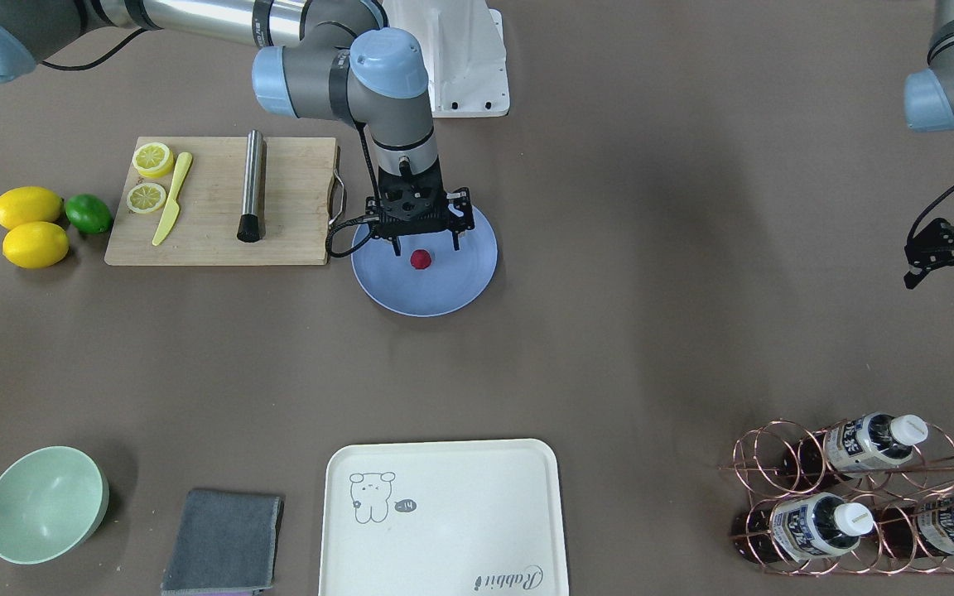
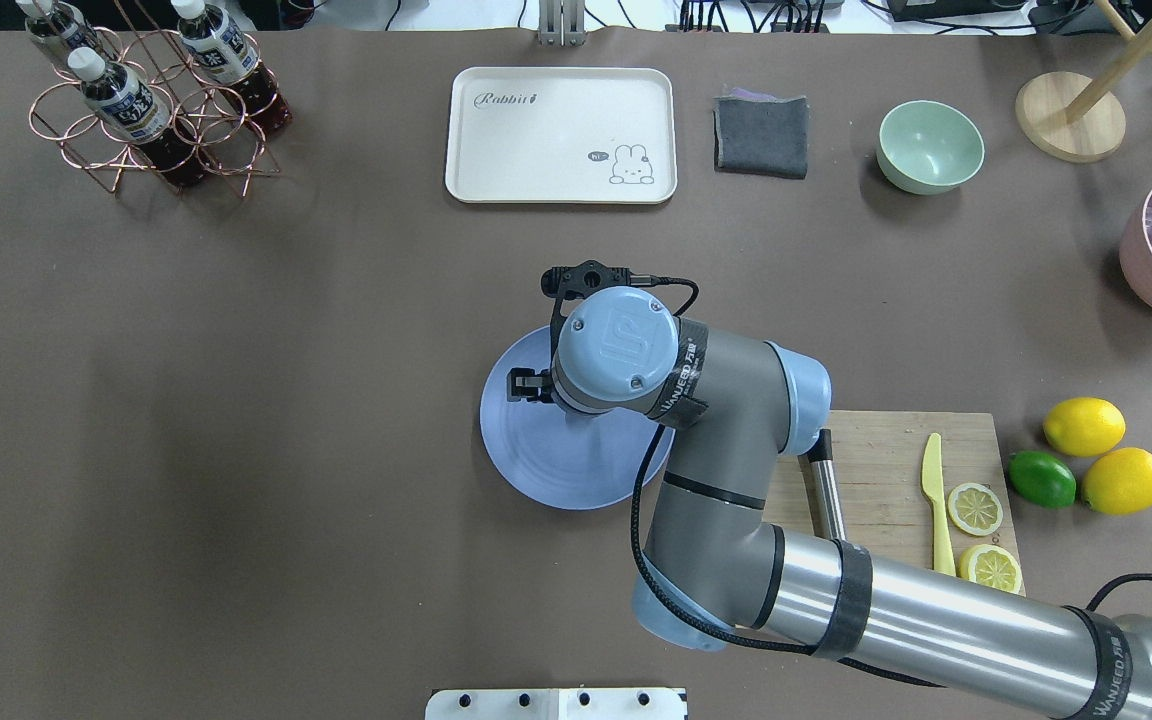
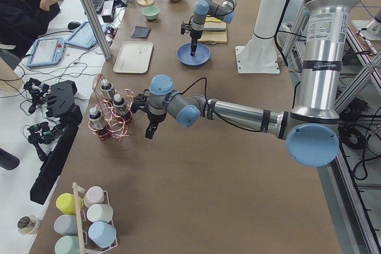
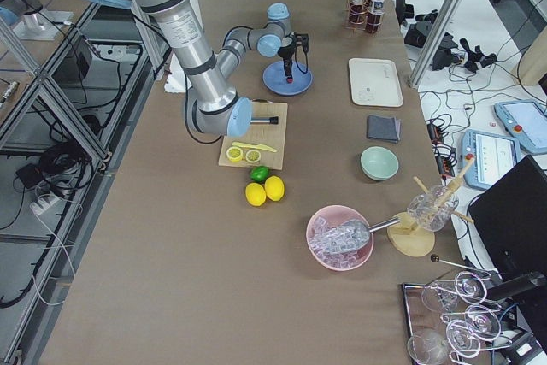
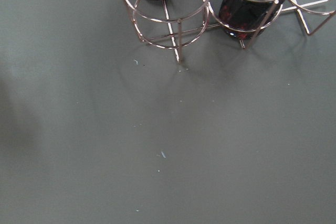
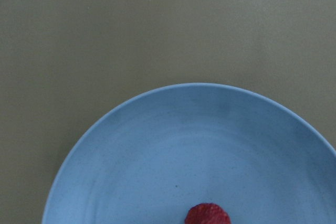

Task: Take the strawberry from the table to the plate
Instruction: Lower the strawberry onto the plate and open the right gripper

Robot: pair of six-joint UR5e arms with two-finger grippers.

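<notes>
The small dark-red strawberry [image 1: 421, 260] lies on the round blue plate [image 1: 444, 291], about at its centre. My right gripper [image 1: 426, 246] hangs straight above the berry, open, its two fingertips well above it. The right wrist view shows the strawberry [image 6: 207, 214] at the bottom edge on the plate [image 6: 157, 156], with brown table [image 6: 105, 24] beyond. My left gripper [image 1: 951, 281] hovers far off near the bottle rack [image 5: 173, 19], fingers spread, holding nothing.
A wooden cutting board [image 1: 295, 207] with lemon slices, a yellow knife and a steel rod lies beside the plate. Two lemons [image 1: 30, 225] and a lime [image 1: 89, 213] lie past it. A cream tray [image 1: 444, 513], grey cloth [image 1: 224, 542], mint bowl [image 1: 45, 503] and bottle rack [image 1: 850, 505] line the far edge.
</notes>
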